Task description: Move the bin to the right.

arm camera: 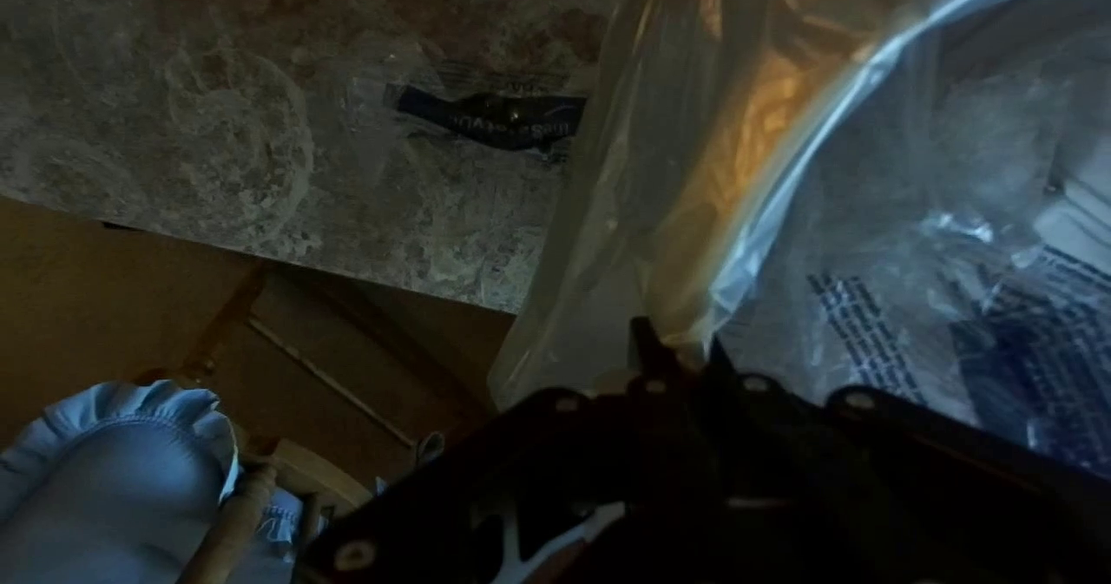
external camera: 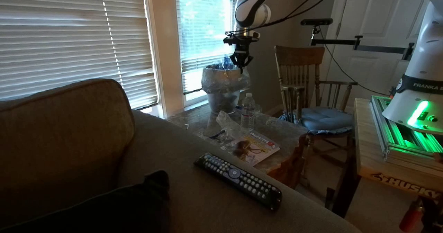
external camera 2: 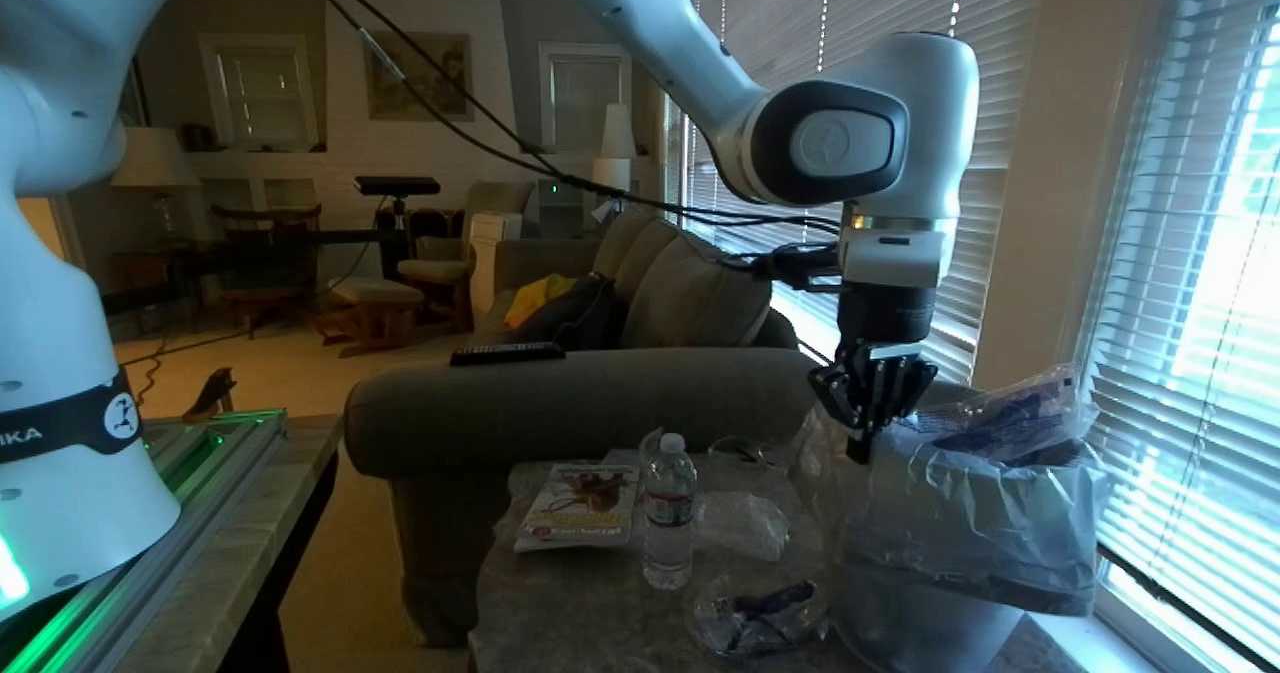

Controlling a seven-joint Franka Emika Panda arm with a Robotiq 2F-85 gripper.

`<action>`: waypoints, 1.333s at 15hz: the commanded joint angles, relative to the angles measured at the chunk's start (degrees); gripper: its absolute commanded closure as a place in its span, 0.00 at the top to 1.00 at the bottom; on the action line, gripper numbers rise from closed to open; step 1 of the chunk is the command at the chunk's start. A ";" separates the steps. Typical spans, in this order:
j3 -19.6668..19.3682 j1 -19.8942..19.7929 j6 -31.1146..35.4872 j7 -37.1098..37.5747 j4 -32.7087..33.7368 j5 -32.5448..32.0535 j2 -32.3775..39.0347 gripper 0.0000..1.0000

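The bin is a grey, tapering wastebasket with a crinkled clear plastic liner over its rim. It stands on the stone-topped table close to the window, in an exterior view (external camera: 221, 103) and in an exterior view (external camera 2: 920, 618). Printed plastic packaging shows inside it. My gripper (external camera: 241, 68) points down at the bin's rim, also in an exterior view (external camera 2: 862, 438). In the wrist view, the bin's lined rim (arm camera: 781, 176) runs between the fingertips (arm camera: 686, 350). The fingers are close together on the rim, one inside and one outside. The fingertips' lower contact is dark.
A water bottle (external camera: 247, 111) stands on the table (external camera 2: 560, 603) beside the bin. A magazine (external camera 2: 583, 506) and crumpled plastic wrappers (external camera 2: 760, 618) lie near it. The sofa arm (external camera 2: 600, 393) with a remote (external camera: 238, 181) borders the table. A wooden chair (external camera: 301, 73) and window blinds (external camera 2: 1180, 283) are close by.
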 commanded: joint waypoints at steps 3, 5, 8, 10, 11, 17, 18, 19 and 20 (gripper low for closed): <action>-0.75 1.15 2.75 4.36 -0.57 0.57 -1.14 0.02; -0.86 1.42 3.88 5.29 -0.04 0.28 -0.60 0.02; -0.90 1.58 5.30 6.41 0.70 0.24 0.18 0.02; -0.88 1.53 5.31 6.90 1.22 0.36 0.38 0.02; -0.82 1.45 5.50 7.07 1.51 0.48 0.58 0.02; -1.06 0.96 4.62 8.95 3.97 0.61 1.51 0.02; -1.13 0.92 4.44 9.21 4.40 0.53 1.69 0.02; -1.22 0.92 4.20 9.39 4.77 0.42 1.88 0.02; -1.11 0.82 3.92 9.39 4.98 0.52 1.99 0.02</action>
